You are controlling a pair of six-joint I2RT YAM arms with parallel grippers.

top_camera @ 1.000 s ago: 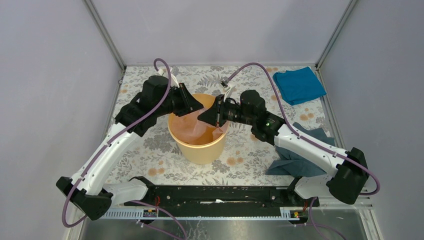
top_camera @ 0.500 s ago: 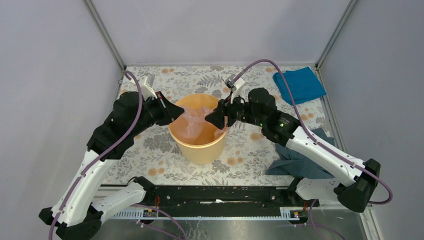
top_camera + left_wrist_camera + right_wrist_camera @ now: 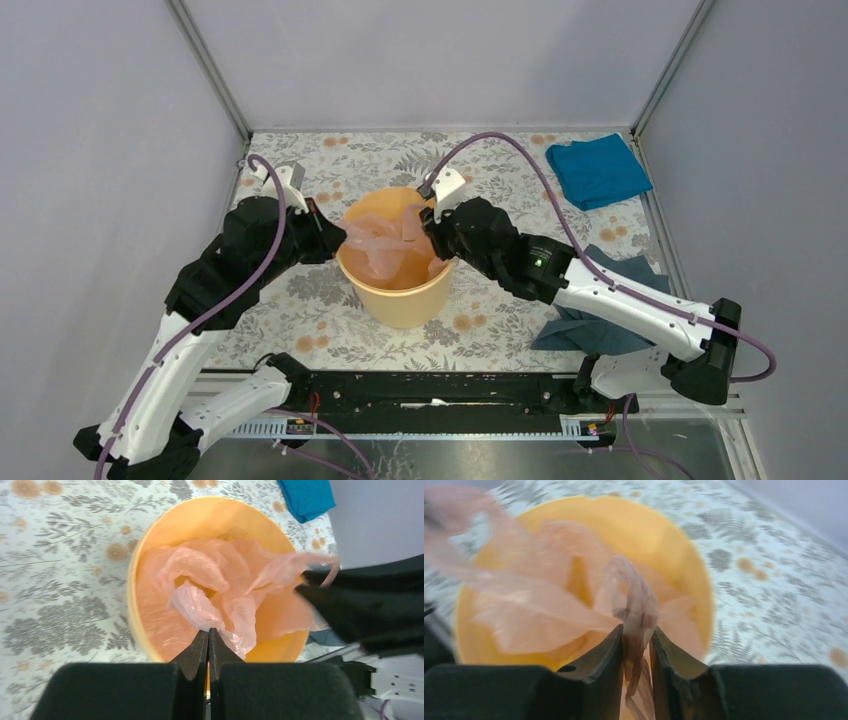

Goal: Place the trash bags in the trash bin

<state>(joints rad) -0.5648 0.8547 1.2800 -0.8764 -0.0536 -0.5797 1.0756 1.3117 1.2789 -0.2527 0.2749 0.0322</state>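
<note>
Pink trash bag (image 3: 220, 575) bunched in yellow-orange bin (image 3: 400, 300)
The left gripper (image 3: 208, 631) pinched one edge shut; the right gripper (image 3: 636, 630), jaws narrow, clasped another fold.

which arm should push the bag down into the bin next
Right, likely: the right gripper grips a thick bunch of bag at the bin rim; the left gripper is shut on only a thin edge.

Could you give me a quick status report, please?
Left fingers shut on the trash bag. Right fingers pinching another fold. Bag bunched in the trash bin, partly above the rim. Nothing in the way.
</note>
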